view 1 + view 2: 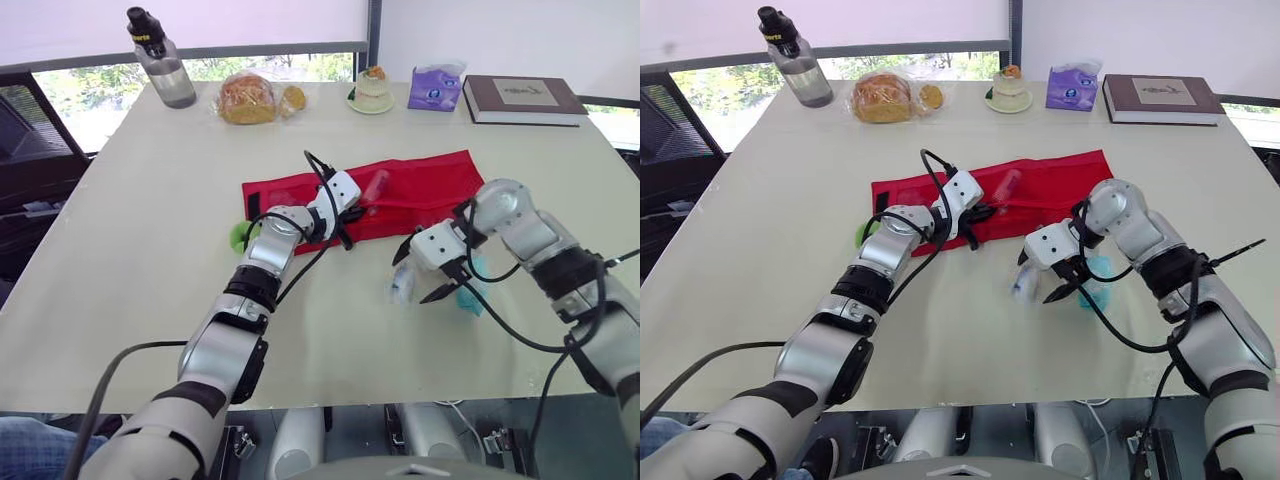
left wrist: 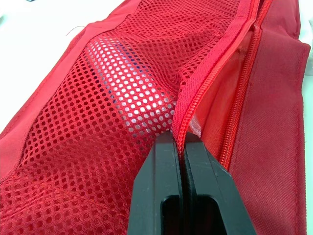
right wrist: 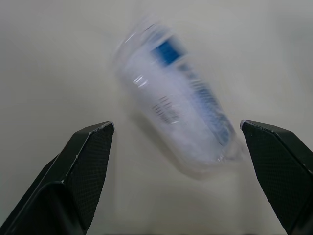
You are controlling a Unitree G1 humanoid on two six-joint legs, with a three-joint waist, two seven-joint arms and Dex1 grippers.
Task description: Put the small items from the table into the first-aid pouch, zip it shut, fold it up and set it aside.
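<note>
The red first-aid pouch [image 1: 425, 183] lies unfolded across the middle of the table, with a clear tube [image 1: 376, 185] inside its mesh pocket [image 2: 98, 122]. My left gripper [image 1: 351, 214] is shut on the pouch's zipper edge [image 2: 205, 73] near its middle, holding the pocket's opening. My right gripper [image 1: 424, 272] stands open just in front of the pouch. A small white bandage roll in a clear wrapper with blue print [image 3: 178, 110] lies on the table between its fingers, untouched. A teal item [image 1: 470, 298] lies to the right of that gripper, and a green item [image 1: 240, 235] sits under my left forearm.
Along the far edge stand a grey water bottle [image 1: 165, 65], bagged bread [image 1: 248, 98], a small cake on a plate [image 1: 371, 88], a purple tissue pack [image 1: 435, 88] and a dark book [image 1: 520, 98]. The table [image 1: 150, 250] is bare at the left.
</note>
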